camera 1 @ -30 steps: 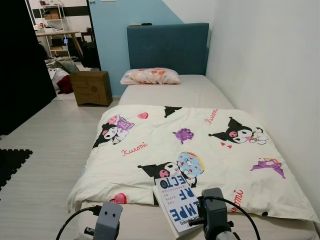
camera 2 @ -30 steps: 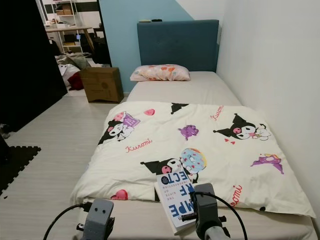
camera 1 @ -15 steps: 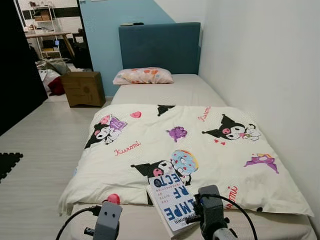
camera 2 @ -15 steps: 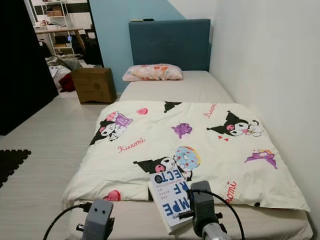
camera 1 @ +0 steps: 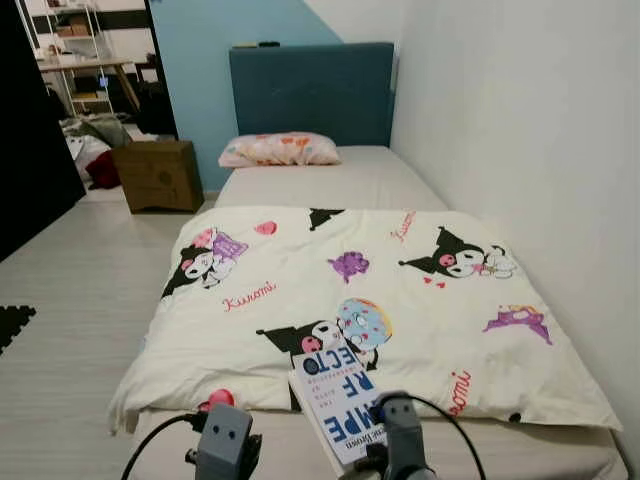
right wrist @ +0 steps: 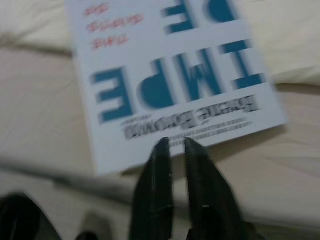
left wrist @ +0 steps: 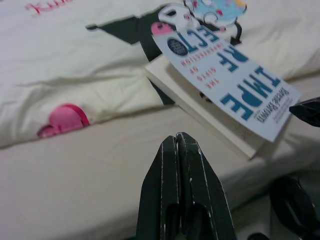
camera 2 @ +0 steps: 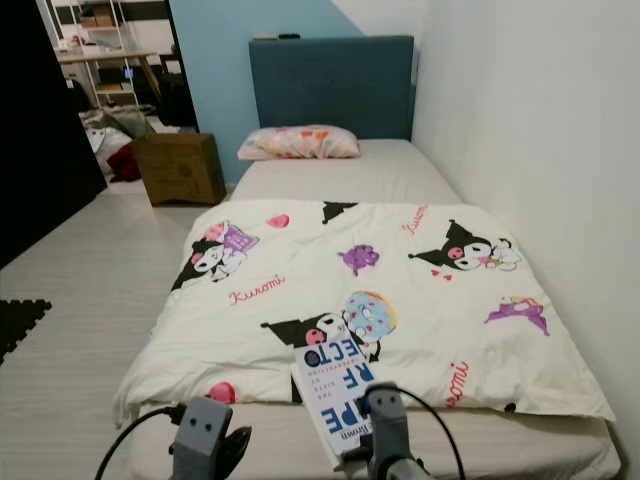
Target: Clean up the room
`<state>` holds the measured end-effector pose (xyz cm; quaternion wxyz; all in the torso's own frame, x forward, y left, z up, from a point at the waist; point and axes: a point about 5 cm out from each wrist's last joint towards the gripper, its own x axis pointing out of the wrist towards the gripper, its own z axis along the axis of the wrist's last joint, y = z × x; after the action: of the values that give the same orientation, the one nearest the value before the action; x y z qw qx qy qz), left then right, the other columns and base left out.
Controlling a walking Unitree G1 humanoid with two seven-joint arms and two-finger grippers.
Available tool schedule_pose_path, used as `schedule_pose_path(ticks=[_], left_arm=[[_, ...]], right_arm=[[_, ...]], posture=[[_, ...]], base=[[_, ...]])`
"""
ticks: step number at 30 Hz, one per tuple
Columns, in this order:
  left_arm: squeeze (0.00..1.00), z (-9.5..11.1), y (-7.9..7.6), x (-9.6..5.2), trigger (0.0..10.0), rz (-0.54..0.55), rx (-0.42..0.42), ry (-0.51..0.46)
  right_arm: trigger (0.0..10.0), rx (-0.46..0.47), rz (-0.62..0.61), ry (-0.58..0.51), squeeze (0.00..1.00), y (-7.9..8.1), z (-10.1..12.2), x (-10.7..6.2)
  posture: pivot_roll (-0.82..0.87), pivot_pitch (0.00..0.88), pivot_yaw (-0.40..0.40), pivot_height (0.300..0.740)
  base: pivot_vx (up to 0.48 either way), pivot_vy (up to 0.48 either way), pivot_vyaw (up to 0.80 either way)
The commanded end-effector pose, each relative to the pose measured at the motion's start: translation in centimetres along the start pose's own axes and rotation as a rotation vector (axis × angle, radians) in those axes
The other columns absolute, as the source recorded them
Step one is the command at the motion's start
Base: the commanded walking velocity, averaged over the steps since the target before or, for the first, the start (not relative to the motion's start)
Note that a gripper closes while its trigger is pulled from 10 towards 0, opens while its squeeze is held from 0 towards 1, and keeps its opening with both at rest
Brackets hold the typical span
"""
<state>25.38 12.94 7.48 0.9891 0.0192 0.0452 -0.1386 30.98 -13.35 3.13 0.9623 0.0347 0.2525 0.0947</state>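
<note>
Now we stand a little closer to the foot of the bed (camera 1: 330, 170) than a second ago: the whole scene has slid in the head views, the headboard (camera 1: 310, 90) and pillow (camera 1: 278, 150) drifting leftward and the book (camera 1: 338, 398) sitting nearer our arms, which we read as our own camera moving, not the things. The book, white with blue lettering, lies where it lay, its far end propped on the near hem of the Kuromi duvet (camera 1: 340, 290) and its near end on the bare mattress (left wrist: 100, 165). Our right gripper (right wrist: 173, 145) has come in over the book's near edge; in its wrist view the fingers (right wrist: 161, 155) stand a narrow gap apart with the tips at the cover's edge, and they hold nothing yet as far as we can tell, though that picture is blurred. Our left gripper (left wrist: 176, 140) hovers above the mattress just beside the book, its fingers pressed together and empty. What this means for tidying the room, in our judgement, is that the approach is nearly done and the book is the first thing to be lifted; the grasp itself is not made. The cardboard box (camera 1: 157, 175) on the floor (camera 1: 70, 290) and the clutter through the doorway are well apart from us and wait for later. The thin, tilted cover may slip or flex if pinched only at its edge.
</note>
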Motion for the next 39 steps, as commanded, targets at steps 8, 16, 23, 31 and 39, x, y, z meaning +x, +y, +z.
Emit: schedule_pose_path(ticks=[8, 16, 23, 31, 39], left_arm=[[0.0, 2.1, 1.4, -0.3, 10.0, -0.032, 0.04, -0.07], [0.0, 3.9, 1.1, -0.3, 10.0, -0.129, 0.051, -0.121], [0.0, 4.3, 0.9, -0.4, 10.0, -0.167, 0.049, -0.119], [0.0, 4.7, 1.0, -0.7, 10.0, -0.185, 0.057, -0.116], [0.0, 4.9, 1.2, -0.8, 10.0, -0.188, 0.053, -0.114]], right_arm=[[10.0, 0.407, -0.016, -0.006, 1.0, -0.1, 1.2, 1.0], [10.0, 0.698, -0.036, 0.017, 1.0, -0.7, 0.8, 1.3], [10.0, 0.782, -0.078, 0.035, 1.0, -1.2, 0.2, 1.3], [10.0, 0.922, -0.07, 0.027, 0.0, -1.1, 0.2, 1.5], [10.0, 1.136, -0.018, -0.03, 0.0, -0.6, -0.1, 1.6]], posture=[[-0.05, 0.245, -0.003, 0.577], [-0.03, 0.28, 0.014, 0.577], [-0.01, 0.301, 0.034, 0.577], [0.02, 0.315, 0.051, 0.577], [0.05, 0.313, 0.064, 0.577]], base=[[0.0, 0.0, 0.0], [0.0, 0.0, 0.0], [0.0, 0.0, 0.0], [0.0, 0.0, 0.0], [0.0, 0.0, 0.0]])
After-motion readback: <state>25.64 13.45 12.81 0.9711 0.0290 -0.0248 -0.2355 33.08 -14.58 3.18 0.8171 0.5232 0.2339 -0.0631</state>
